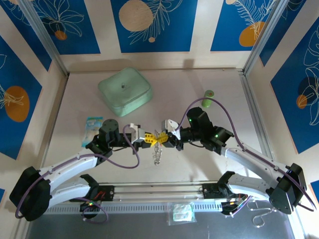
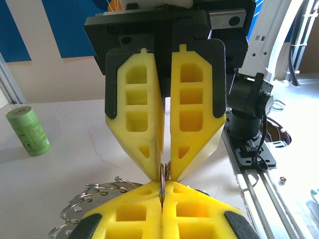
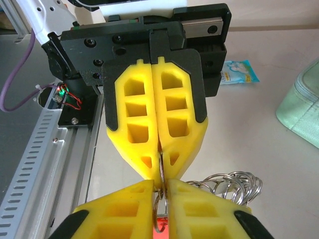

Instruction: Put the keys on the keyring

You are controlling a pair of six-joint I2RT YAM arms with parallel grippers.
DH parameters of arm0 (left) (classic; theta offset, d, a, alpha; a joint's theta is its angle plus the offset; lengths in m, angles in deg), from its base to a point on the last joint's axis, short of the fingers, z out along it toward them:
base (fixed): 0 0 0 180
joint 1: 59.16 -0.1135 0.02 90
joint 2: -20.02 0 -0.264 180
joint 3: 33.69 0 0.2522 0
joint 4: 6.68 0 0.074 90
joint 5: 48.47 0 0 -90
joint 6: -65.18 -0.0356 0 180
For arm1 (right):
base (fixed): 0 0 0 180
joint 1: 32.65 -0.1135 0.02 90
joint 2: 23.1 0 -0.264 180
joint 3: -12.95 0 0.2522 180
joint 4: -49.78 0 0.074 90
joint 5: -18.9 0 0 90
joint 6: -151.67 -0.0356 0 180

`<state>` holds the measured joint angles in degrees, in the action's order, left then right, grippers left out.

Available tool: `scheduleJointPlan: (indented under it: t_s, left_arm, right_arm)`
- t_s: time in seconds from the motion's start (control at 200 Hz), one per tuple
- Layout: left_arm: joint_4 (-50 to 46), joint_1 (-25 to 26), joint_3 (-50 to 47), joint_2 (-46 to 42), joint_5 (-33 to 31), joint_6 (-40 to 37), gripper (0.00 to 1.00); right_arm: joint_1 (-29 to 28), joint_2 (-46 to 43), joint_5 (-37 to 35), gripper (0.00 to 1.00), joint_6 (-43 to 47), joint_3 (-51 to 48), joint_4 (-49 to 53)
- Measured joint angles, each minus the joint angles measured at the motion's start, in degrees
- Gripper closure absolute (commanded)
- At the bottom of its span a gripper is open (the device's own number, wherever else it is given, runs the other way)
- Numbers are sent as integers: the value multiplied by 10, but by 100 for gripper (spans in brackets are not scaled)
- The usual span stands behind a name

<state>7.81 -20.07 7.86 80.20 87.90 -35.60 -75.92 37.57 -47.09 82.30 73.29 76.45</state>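
My two grippers meet tip to tip above the middle of the table. The left gripper is shut on the thin metal ring of the keyring, held edge-on. The keyring's silver chain loop hangs below and to the side. Facing it, the right gripper is nearly shut. A small ring and the red head of a key sit in its narrow gap, pressed against the keyring. In the right wrist view a red speck shows between the right gripper's fingertips.
A mint-green case lies at the back. A small green roll stands at the back right. A blue-and-white packet lies left. A clear bag rests on the front rail.
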Motion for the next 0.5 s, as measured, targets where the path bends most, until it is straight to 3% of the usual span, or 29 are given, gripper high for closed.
scheduleJointPlan:
  t_s: [0.125, 0.27, 0.345, 0.5]
  left_arm:
    - [0, 0, 0, 0, 2, 0, 100]
    - [0, 0, -1, 0, 1, 3, 100]
    - [-2, 0, -1, 0, -4, 1, 85]
    - [-47, 1, 8, -5, -30, -23, 82]
  right_arm:
    - [0, 0, -1, 100, 1, 0, 0]
    - [0, 0, 0, 100, 4, 0, 0]
    - [1, 0, -4, 100, 10, 1, 2]
    - [0, 15, -17, 100, 31, 19, 42]
